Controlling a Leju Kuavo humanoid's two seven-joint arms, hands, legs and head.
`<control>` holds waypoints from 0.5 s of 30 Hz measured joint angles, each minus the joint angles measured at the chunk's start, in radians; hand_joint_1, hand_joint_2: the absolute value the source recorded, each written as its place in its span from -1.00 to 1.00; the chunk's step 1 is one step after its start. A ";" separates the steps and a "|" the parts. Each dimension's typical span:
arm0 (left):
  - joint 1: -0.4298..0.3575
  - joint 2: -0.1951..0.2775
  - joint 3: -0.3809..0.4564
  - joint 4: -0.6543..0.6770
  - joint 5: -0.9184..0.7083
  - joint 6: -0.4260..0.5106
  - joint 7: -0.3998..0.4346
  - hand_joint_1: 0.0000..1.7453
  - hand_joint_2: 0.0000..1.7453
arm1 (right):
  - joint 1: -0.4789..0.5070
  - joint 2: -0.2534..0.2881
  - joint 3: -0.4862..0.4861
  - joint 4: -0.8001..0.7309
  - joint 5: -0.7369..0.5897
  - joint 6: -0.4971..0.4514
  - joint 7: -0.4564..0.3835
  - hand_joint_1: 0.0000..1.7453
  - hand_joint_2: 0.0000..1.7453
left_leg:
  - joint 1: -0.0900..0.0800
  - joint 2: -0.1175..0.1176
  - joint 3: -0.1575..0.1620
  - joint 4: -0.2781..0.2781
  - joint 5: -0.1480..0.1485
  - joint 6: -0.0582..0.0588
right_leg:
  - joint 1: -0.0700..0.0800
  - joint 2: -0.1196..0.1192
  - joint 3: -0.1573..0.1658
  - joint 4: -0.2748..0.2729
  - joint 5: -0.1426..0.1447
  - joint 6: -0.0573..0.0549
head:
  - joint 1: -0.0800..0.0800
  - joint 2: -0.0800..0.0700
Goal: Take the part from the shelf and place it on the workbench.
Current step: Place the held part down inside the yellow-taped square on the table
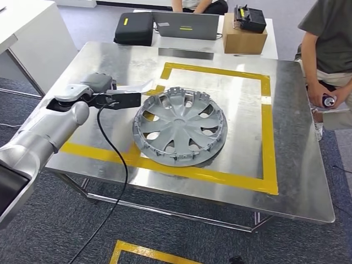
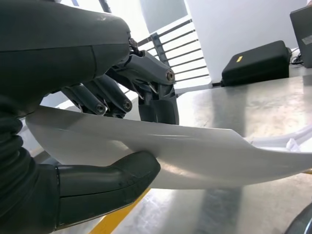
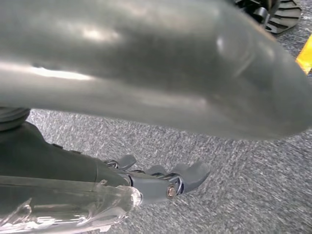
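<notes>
My left hand (image 2: 110, 141) pinches a thin white sheet (image 2: 206, 151), long axis pointing toward the grey wheel cover (image 1: 180, 126); right hand (image 3: 162, 180) unclear.

Person beside the desk (image 1: 290, 181) cut off at the head view's top and right edges, small item in that person's hand (image 1: 329, 101) too small to tell, left hand (image 1: 118, 99) fingers on top of a pale sheet (image 2: 191, 151), right hand (image 3: 162, 180) part hidden by a blurred grey shape (image 3: 154, 63).
</notes>
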 joint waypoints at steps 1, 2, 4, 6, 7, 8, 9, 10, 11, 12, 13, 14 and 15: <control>-0.003 0.000 0.000 0.001 0.001 -0.004 -0.007 1.00 1.00 | 0.000 0.000 -0.001 0.000 0.000 0.000 -0.002 -1.00 -1.00 | -0.001 -0.001 0.006 -0.013 -0.007 0.006 | 0.002 0.000 -0.002 0.000 -0.002 0.004 | 0.000 0.000; -0.004 0.000 -0.001 0.003 0.000 -0.009 -0.011 1.00 1.00 | -0.001 0.000 -0.001 0.000 0.000 0.001 -0.003 -1.00 -1.00 | -0.001 -0.002 0.006 -0.018 -0.009 0.010 | 0.003 0.000 -0.002 0.000 -0.001 0.005 | 0.000 0.000; -0.004 0.001 -0.003 0.006 -0.004 -0.016 -0.015 0.50 1.00 | -0.001 0.000 -0.004 0.000 0.000 0.002 -0.005 -1.00 -1.00 | 0.000 -0.003 0.005 -0.023 -0.010 0.013 | 0.003 0.000 0.000 -0.003 0.000 0.002 | 0.001 0.000; -0.004 0.003 -0.006 0.010 -0.008 -0.020 -0.015 -0.50 1.00 | -0.001 0.000 -0.007 0.000 -0.002 0.002 -0.007 -1.00 -1.00 | -0.001 -0.003 0.004 -0.023 -0.012 0.015 | 0.003 0.000 0.003 -0.010 0.001 0.000 | 0.002 0.000; -0.004 0.005 -0.006 0.012 -0.008 -0.020 -0.015 -1.00 1.00 | -0.001 0.000 -0.009 0.000 -0.003 0.002 -0.008 -1.00 -1.00 | -0.001 -0.003 0.004 -0.023 -0.012 0.017 | 0.003 0.000 0.004 -0.013 0.002 0.002 | 0.001 0.000; -0.004 0.006 -0.007 0.014 -0.009 -0.020 -0.016 -1.00 1.00 | -0.001 0.000 -0.009 0.000 -0.004 0.002 -0.008 -1.00 -1.00 | -0.001 -0.004 0.004 -0.023 -0.012 0.020 | 0.003 -0.001 0.005 -0.016 0.003 0.004 | 0.002 0.000; -0.004 0.007 -0.007 0.015 -0.009 -0.020 -0.017 -1.00 0.50 | -0.001 0.000 -0.010 0.000 -0.004 0.002 -0.008 -1.00 -1.00 | -0.001 -0.004 0.004 -0.023 -0.012 0.022 | 0.003 -0.001 0.005 -0.019 0.004 0.006 | 0.001 0.000; -0.004 0.007 -0.007 0.017 -0.009 -0.020 -0.019 -1.00 0.00 | -0.002 0.000 -0.011 0.000 -0.004 0.002 -0.008 -1.00 -1.00 | -0.001 -0.004 0.004 -0.023 -0.012 0.024 | 0.003 -0.002 0.005 -0.020 0.006 0.008 | 0.001 0.000; -0.004 0.008 -0.007 0.018 -0.009 -0.020 -0.020 -1.00 -0.50 | -0.002 0.000 -0.012 0.000 -0.005 0.002 -0.007 -1.00 -1.00 | -0.001 -0.004 0.004 -0.023 -0.012 0.026 | 0.003 -0.002 0.004 -0.022 0.007 0.010 | 0.001 0.000; -0.004 0.009 -0.008 0.019 -0.010 -0.019 -0.022 -1.00 -1.00 | -0.002 0.000 -0.014 0.000 -0.004 0.002 -0.006 -1.00 -1.00 | -0.001 -0.004 0.004 -0.023 -0.011 0.027 | 0.003 -0.002 0.003 -0.023 0.008 0.013 | 0.001 0.000; -0.004 0.009 -0.008 0.020 -0.011 -0.018 -0.025 -1.00 -1.00 | -0.002 0.000 -0.016 0.000 -0.004 0.002 -0.005 -1.00 -1.00 | -0.001 -0.004 0.004 -0.023 -0.011 0.028 | 0.003 -0.002 0.003 -0.023 0.009 0.015 | 0.001 0.000; -0.004 0.009 -0.008 0.020 -0.011 -0.018 -0.029 -1.00 -1.00 | -0.001 0.000 -0.017 0.000 -0.003 0.002 -0.004 -1.00 -1.00 | -0.001 -0.004 0.004 -0.023 -0.010 0.029 | 0.003 -0.002 0.002 -0.023 0.010 0.017 | 0.001 0.000; -0.004 0.010 -0.008 0.020 -0.009 -0.018 -0.032 -1.00 -1.00 | -0.001 0.000 -0.018 0.000 -0.003 0.002 -0.003 -1.00 -1.00 | -0.001 -0.004 0.004 -0.023 -0.009 0.030 | 0.003 -0.002 0.002 -0.023 0.011 0.019 | 0.001 0.000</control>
